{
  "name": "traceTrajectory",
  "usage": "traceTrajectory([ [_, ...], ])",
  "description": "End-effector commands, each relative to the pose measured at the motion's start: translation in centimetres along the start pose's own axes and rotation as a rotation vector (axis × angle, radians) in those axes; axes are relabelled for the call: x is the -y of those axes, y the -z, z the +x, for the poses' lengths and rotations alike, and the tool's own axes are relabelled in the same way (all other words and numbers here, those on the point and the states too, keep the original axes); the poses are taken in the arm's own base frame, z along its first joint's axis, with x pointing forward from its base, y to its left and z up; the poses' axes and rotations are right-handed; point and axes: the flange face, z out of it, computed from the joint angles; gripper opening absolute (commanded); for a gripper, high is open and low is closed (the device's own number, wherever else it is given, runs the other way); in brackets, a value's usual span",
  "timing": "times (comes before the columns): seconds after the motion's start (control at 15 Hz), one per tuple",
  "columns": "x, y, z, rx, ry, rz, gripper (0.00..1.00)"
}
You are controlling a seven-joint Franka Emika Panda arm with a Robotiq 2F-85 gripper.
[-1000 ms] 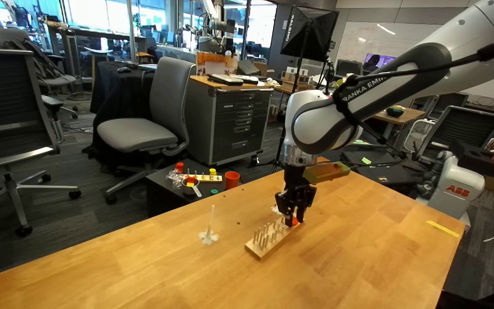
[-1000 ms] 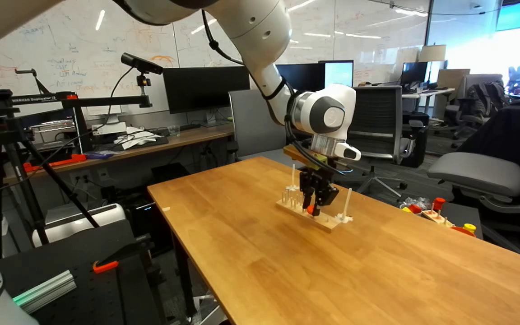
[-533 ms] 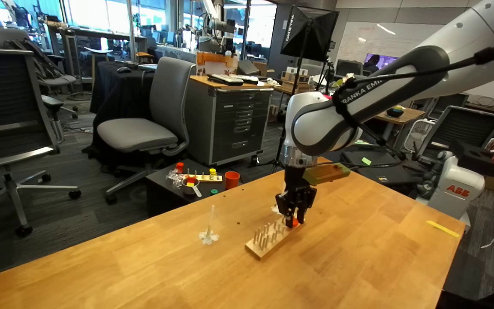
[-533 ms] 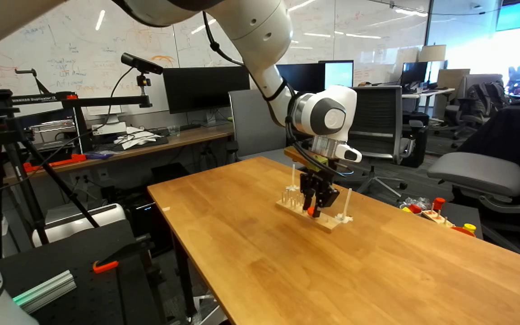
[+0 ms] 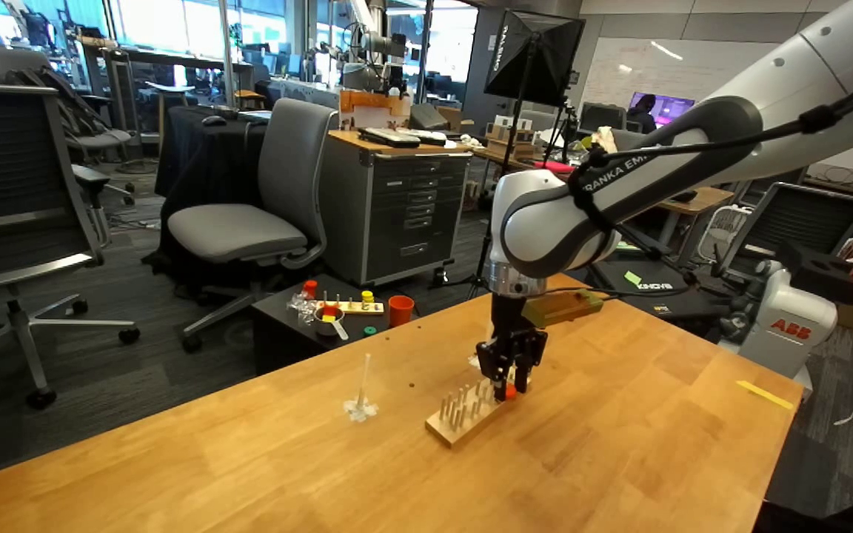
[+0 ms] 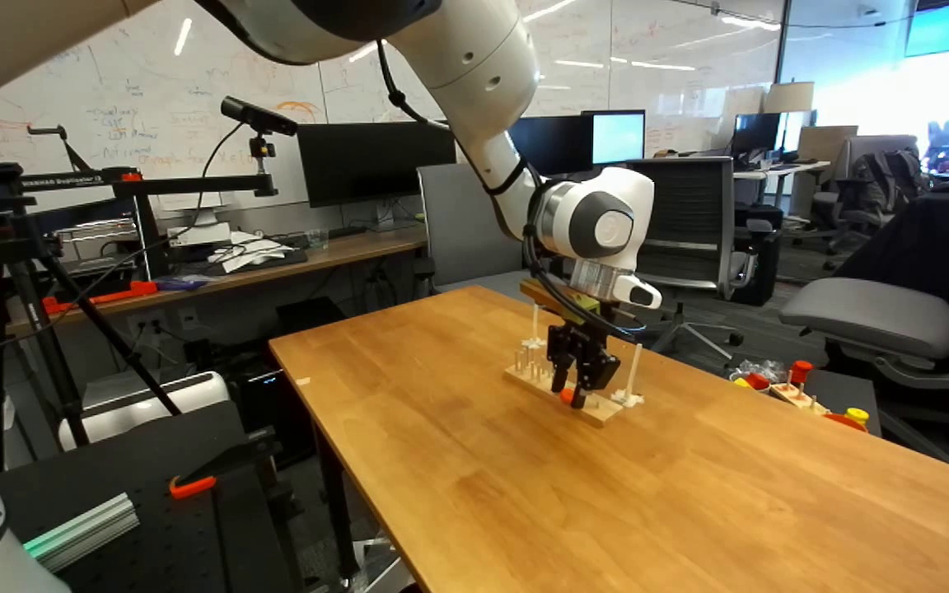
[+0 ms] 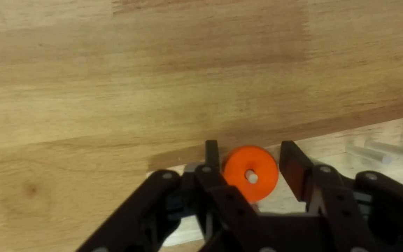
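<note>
Orange and round, the ring [image 7: 252, 190] sits lower than it did a second ago in both exterior views, threaded over a peg [image 7: 252, 176] of the wooden pegboard [image 6: 604, 413], the peg's pale tip showing through the hole. The black Robotiq gripper [image 7: 249, 152] has come down with it, and the Franka arm [image 5: 663, 152] has sunk too. The jaws stand a touch farther apart than before, slightly wider than the ring between them: in the wrist view a narrow gap separates the ring from the finger [image 7: 295, 168] on the side of the clustered pegs [image 7: 388, 147]. Whether the opposite finger touches the ring is hard to tell. The pegboard seems to have shifted very slightly on the butcher-block table [image 5: 397, 481]. Unmoved are the two upright dowels [image 6: 633, 371], each rising from a crumpled whitish patch near the pegboard. In an exterior view, white KINOVA lettering on a black case [image 5: 645, 300] behind the table, hidden earlier, now shows.
</note>
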Motion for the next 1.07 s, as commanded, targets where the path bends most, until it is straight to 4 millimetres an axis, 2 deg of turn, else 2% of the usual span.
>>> traceTrajectory([
  [0.0, 0.3, 0.8, 0.5, 0.009, 0.000, 0.011, 0.82],
  [0.13, 0.6, 2.4, 0.1, -0.011, 0.003, 0.002, 0.98],
  [0.2, 0.8, 3.3, 0.0, -0.025, 0.004, -0.005, 1.00],
  [0.4, 1.2, 8.1, -1.1, -0.090, 0.017, -0.040, 1.00],
  [0.73, 2.2, 16.5, -4.6, -0.187, 0.077, -0.144, 1.00],
  [0.87, 2.5, 18.4, -6.1, -0.178, 0.108, -0.160, 1.00],
  [1.0, 2.3, 19.3, -7.6, -0.141, 0.129, -0.165, 1.00],
])
